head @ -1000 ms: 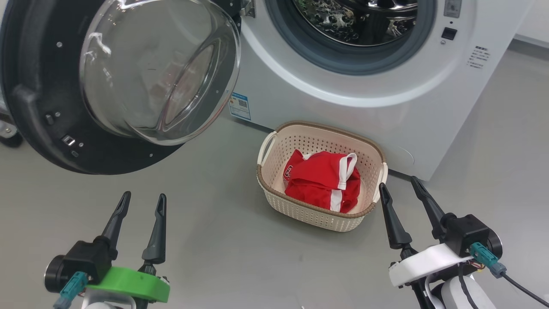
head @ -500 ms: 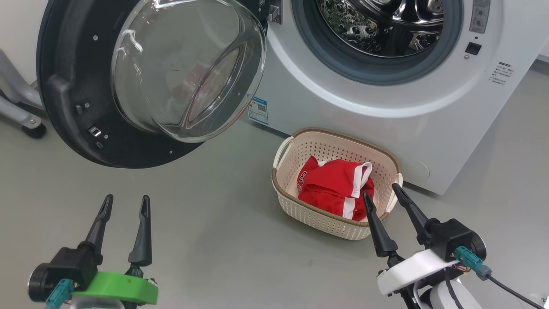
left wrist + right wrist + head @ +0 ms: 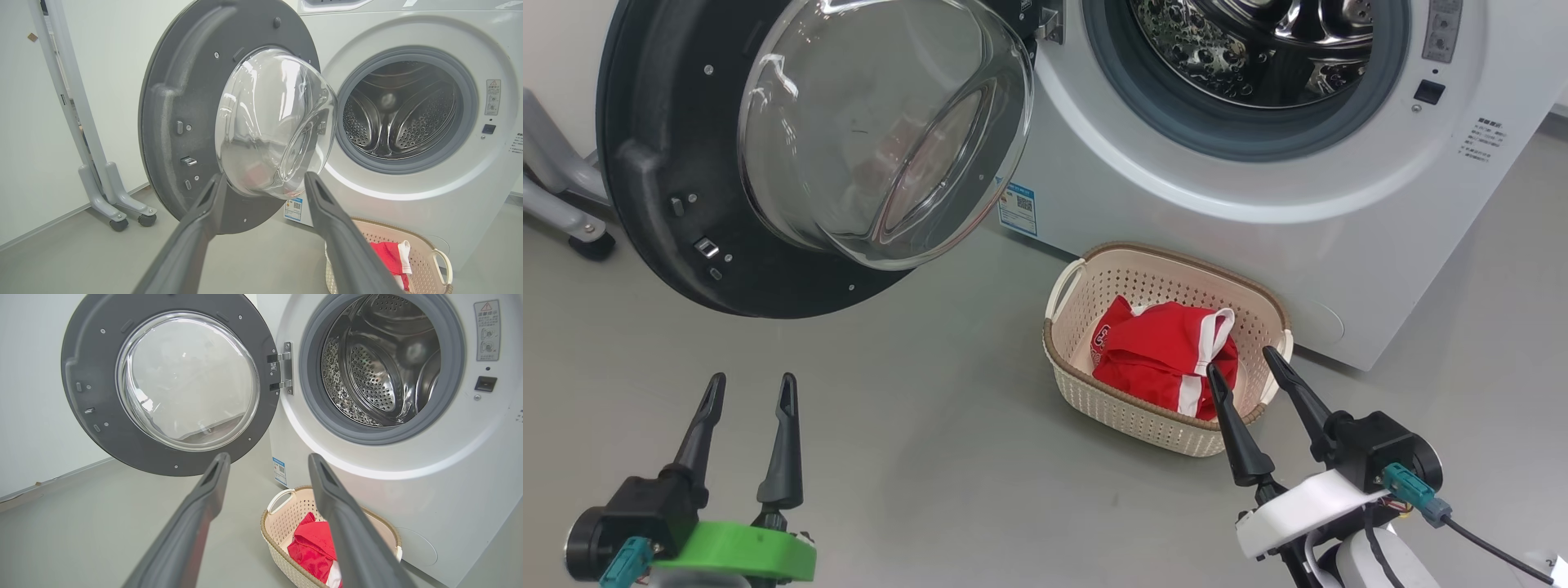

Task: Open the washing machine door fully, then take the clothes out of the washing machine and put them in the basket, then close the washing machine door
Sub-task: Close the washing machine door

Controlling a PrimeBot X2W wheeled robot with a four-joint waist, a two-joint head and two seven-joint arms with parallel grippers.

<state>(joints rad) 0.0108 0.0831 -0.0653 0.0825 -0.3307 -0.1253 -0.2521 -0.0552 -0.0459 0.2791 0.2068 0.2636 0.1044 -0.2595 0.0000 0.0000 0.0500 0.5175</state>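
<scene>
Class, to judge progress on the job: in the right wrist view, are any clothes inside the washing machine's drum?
No, the drum shows bare perforated steel, and the red clothes lie in the basket.

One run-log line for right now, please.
door: swung open | drum: looks empty | clothes: in basket | left gripper: open, empty | right gripper: open, empty, near basket | left to do: load clothes, close door

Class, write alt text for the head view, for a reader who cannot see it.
A white washing machine stands with its round door swung open to the left, showing its steel drum. On the floor before it, a cream basket holds red clothes; the left jaws and right jaws, both open, rise from the bottom edge.
</scene>
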